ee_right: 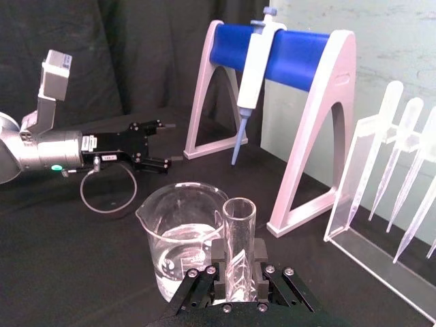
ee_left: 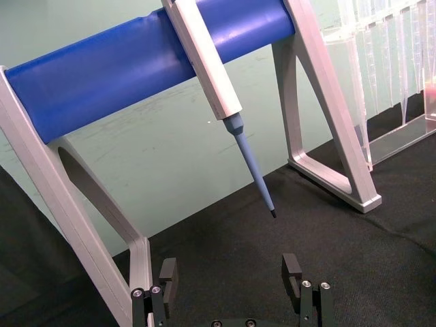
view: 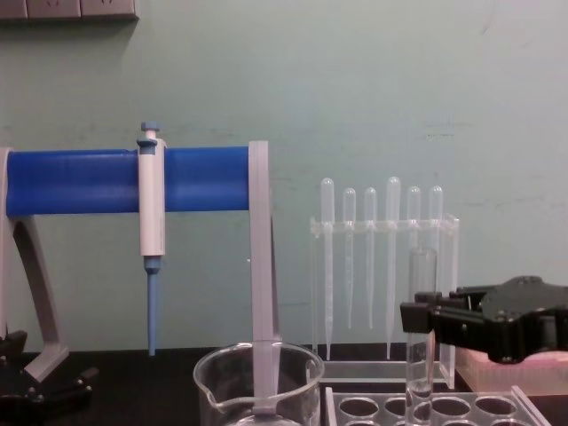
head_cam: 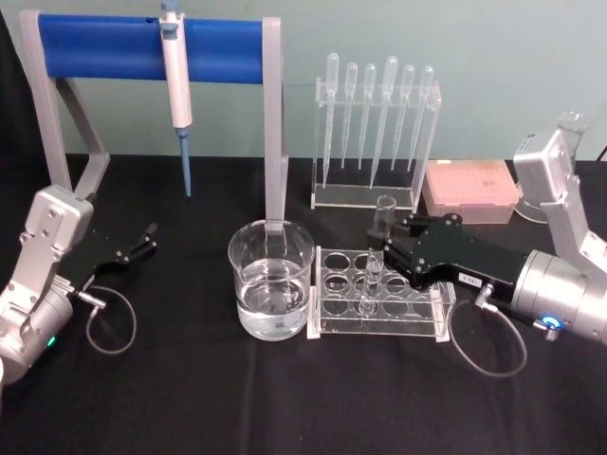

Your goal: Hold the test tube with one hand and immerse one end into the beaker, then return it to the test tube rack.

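1. Left gripper [head_cam: 144, 239] parked at the left, low over the black table [head_cam: 190, 398], near the foot of the blue pipettor stand [head_cam: 152, 47]. Fingers spread apart, holding nothing.
2. Beaker [head_cam: 271, 280] centre, part full of clear liquid, standing just left of the clear rack [head_cam: 379, 299]. The tube has already been dipped in it.
3. Test tube [head_cam: 379, 246] upright over a nearer-row hole of the rack, lower end apparently in the hole.
4. Right gripper [head_cam: 394, 239] reaches in from the right, fingers closed on the tube's upper part.
5. Progress, as I judge: grasp, lift, immersion and carry back made; seating the tube in the rack and letting go remain.
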